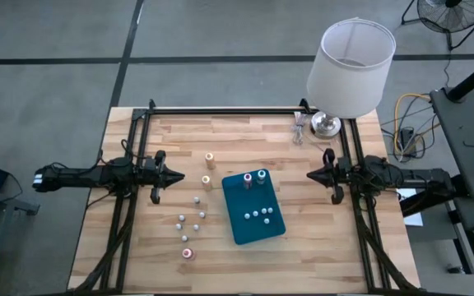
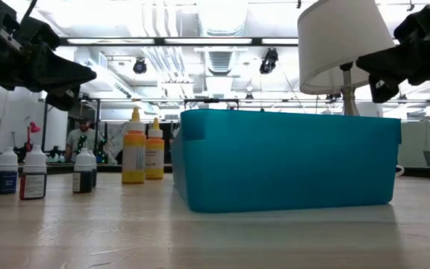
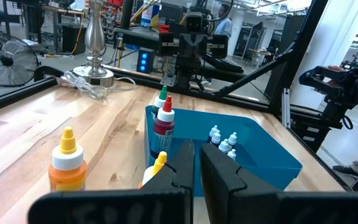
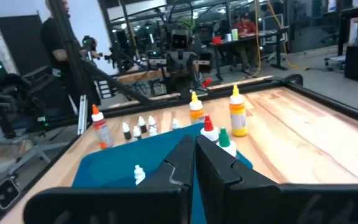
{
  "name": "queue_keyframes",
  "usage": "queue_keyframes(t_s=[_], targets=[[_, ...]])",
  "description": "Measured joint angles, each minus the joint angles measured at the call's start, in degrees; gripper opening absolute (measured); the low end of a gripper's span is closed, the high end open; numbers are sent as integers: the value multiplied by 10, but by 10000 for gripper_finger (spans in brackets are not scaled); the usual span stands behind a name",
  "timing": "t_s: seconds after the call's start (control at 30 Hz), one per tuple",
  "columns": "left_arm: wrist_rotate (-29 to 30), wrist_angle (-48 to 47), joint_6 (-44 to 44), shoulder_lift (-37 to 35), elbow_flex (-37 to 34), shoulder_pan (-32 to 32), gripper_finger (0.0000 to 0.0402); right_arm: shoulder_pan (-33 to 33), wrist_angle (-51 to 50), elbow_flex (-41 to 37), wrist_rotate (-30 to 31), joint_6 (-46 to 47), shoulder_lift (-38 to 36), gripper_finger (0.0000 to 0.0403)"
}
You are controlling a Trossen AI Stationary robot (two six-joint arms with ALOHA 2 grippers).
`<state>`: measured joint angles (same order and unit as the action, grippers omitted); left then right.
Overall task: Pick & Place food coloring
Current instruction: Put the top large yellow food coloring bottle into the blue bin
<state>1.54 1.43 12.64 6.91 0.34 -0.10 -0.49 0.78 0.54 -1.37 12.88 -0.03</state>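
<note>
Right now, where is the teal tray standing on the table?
In the high view, the teal tray sits near the table's middle, slightly toward the right arm, with loose small bottles on the wood at its left-arm side.

tray [image 1: 257, 222] at table [image 1: 319, 247] centre holding several bottles [image 1: 259, 215], more bottles [image 1: 191, 218] left of it, lamp [image 1: 348, 70] at far right corner

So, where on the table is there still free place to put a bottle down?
Bare wood lies between the teal tray and the right gripper, also along the back edge left of the lamp. It is crowded left of the tray, where small bottles and two orange-capped bottles stand. Inside the tray, the middle is free.
</note>
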Motion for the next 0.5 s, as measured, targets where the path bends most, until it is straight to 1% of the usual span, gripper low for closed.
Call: queue_keyframes(t_s=[0.27, 0.5], targets=[[0, 0, 0, 0, 0, 0, 0, 34, -2, 0, 0, 0, 0, 9], [0, 0, 0, 0, 0, 0, 0, 38, -2, 0, 0, 0, 0, 9]])
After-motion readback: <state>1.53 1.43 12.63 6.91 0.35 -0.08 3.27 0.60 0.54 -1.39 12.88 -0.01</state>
